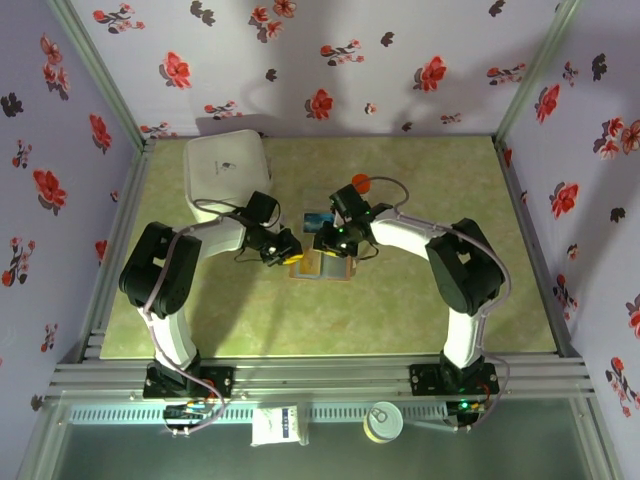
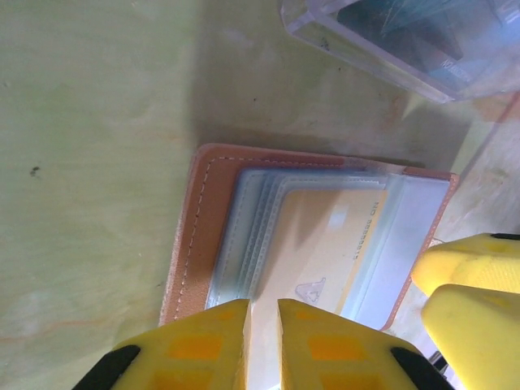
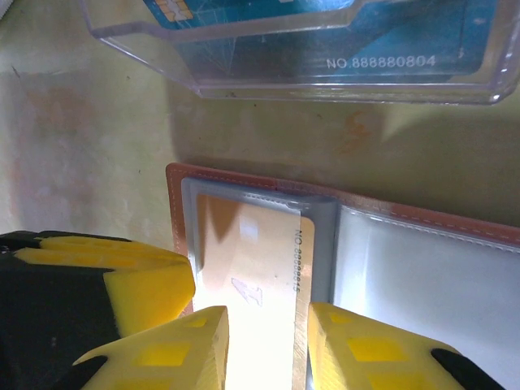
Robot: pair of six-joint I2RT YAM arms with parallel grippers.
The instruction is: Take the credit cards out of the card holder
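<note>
The card holder (image 1: 322,268) lies open mid-table, brown rim (image 2: 203,236) around clear sleeves. A tan credit card (image 3: 252,252) sits in its left panel (image 3: 185,203), one long edge poking past the sleeve. My right gripper (image 3: 268,349) is open, its fingers straddling that card. My left gripper (image 2: 264,333) hovers at the holder's edge over the same card (image 2: 325,236), jaws a narrow slit apart; whether they pinch the sleeve I cannot tell. In the top view both grippers (image 1: 285,250) (image 1: 335,245) meet over the holder. A teal credit card (image 3: 406,32) lies in the clear box.
The clear plastic box (image 1: 318,220) (image 2: 406,41) stands just behind the holder. A large white square container (image 1: 228,165) is at the back left, and an orange-capped bottle (image 1: 360,183) at the back behind the right arm. Flowered walls close the table in.
</note>
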